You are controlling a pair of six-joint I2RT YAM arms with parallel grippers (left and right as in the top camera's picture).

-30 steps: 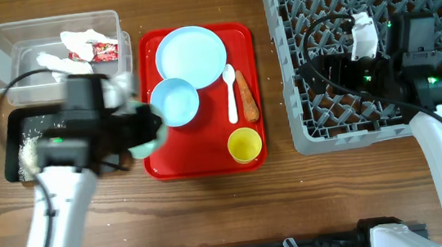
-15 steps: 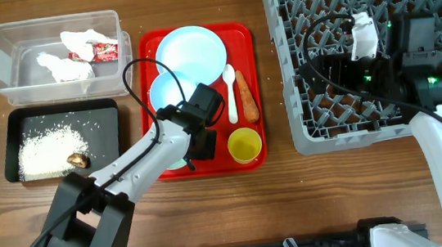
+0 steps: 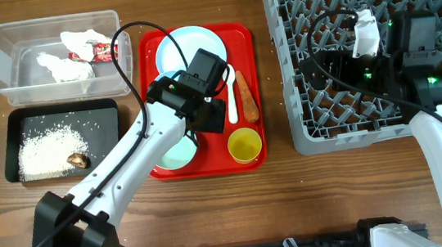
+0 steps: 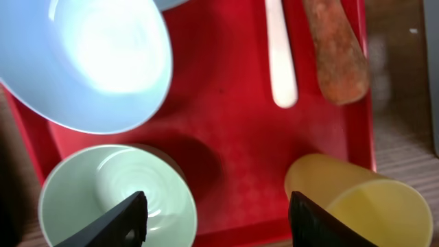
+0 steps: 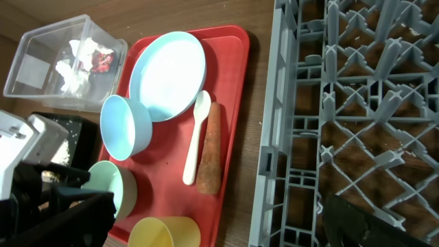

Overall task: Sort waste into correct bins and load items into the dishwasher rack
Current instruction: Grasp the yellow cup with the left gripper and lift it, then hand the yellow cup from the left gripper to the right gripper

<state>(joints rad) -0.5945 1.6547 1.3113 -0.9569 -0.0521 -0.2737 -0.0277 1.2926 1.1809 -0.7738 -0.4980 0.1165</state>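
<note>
red tray [image 4: 226, 123] lies under left claw [image 4: 218, 206], shown open only by wrist view; right claw [image 3: 322, 70] unclear.

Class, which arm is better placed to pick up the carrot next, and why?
Left. Its open hand hangs over the red tray near the carrot; the right hand sits away over the rack.

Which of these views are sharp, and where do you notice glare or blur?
Overhead: sharp, evenly lit. Left wrist: soft close-up, glare inside the blue bowl, yellow cup blurred. Right wrist: mostly clear across the red tray and dishwasher rack.
</note>
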